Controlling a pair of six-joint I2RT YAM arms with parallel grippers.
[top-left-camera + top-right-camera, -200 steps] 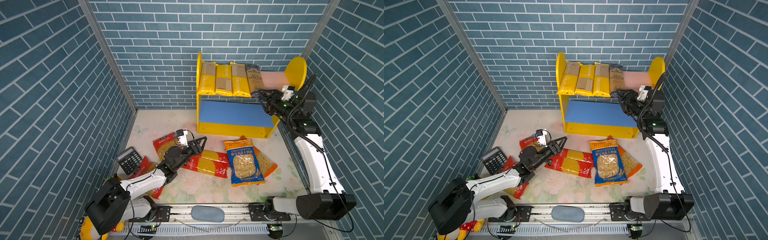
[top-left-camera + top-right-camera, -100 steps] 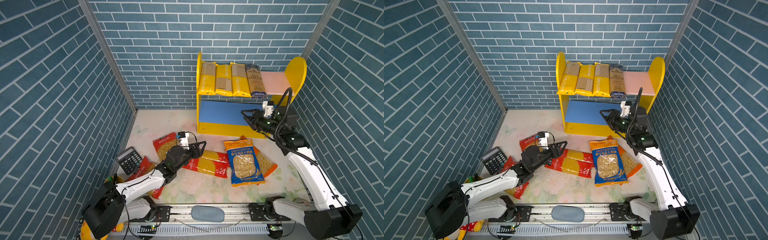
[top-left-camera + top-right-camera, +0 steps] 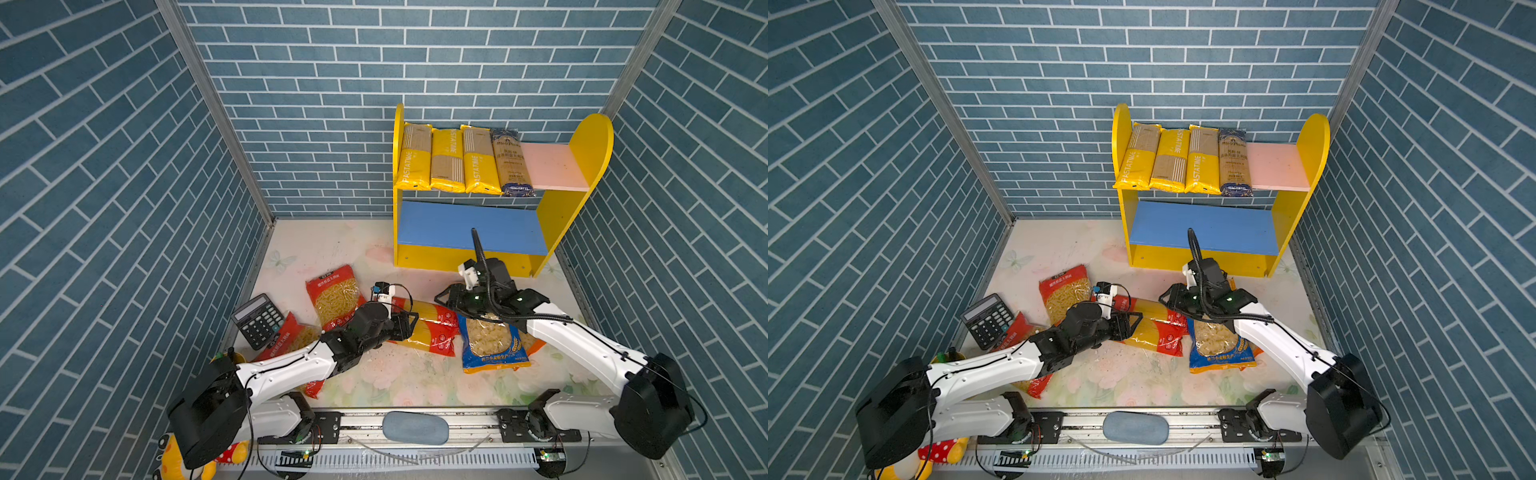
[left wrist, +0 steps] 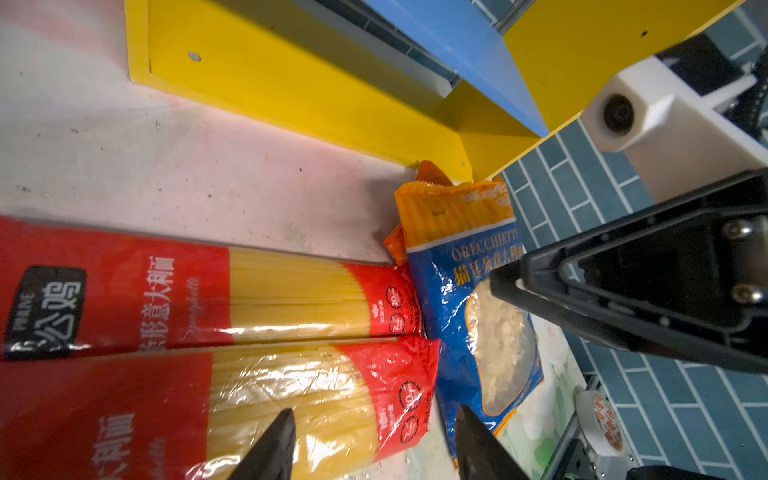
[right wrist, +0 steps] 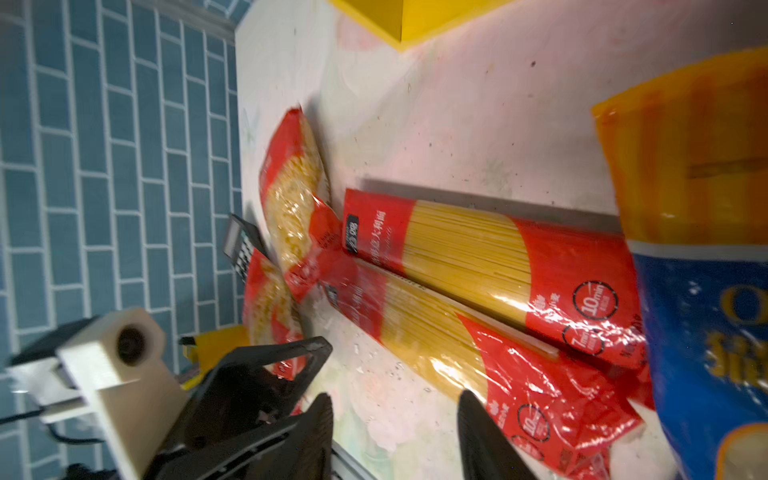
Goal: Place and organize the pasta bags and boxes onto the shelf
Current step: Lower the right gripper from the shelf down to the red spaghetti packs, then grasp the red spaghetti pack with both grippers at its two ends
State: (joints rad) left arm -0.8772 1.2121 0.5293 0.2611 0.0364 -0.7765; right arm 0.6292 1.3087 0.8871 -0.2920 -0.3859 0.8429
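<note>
In both top views four long packs [image 3: 446,160] sit on the shelf's [image 3: 592,141] upper board, and two red spaghetti bags [image 3: 432,332] lie on the tabletop [image 3: 324,249].

Left wrist view: the left gripper [image 4: 374,411] is apart and empty, over one bag's end.

Right wrist view: the right gripper [image 5: 395,395] is likewise apart and empty.

A pick seems in hand — next, close across one bag.

You're in a robot test booth: blue-brick wall panels [image 3: 415,62] on three sides, aluminium corner posts [image 3: 216,112], both arms [image 3: 286,370] bolted to a front rail [image 3: 361,424].
</note>
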